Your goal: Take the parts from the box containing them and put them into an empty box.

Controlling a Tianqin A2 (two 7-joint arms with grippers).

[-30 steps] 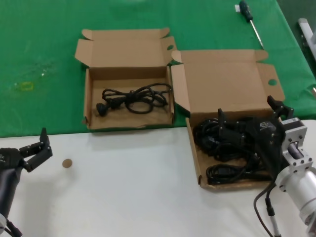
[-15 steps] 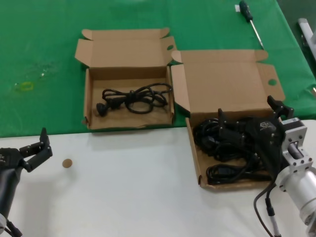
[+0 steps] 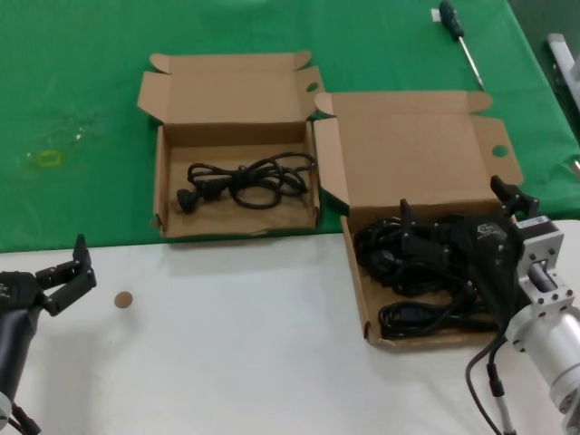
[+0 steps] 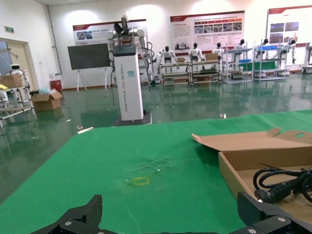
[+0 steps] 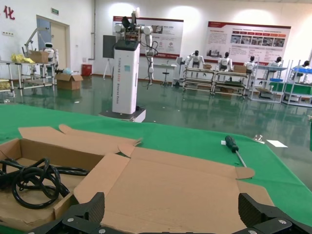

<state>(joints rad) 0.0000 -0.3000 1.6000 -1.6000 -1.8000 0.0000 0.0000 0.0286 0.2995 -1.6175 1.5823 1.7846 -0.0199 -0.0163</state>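
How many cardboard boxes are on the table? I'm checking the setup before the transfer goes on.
2. The narrower box lies on the green cloth with one cord inside. The wider box sits beside it on the robot's right, holding a tangle of cords.

A screwdriver [image 3: 459,38] is seen lying far right on the green cloth [image 3: 82,91]. A small brown disc [image 3: 123,299] is seen near left on the white table [image 3: 236,362].
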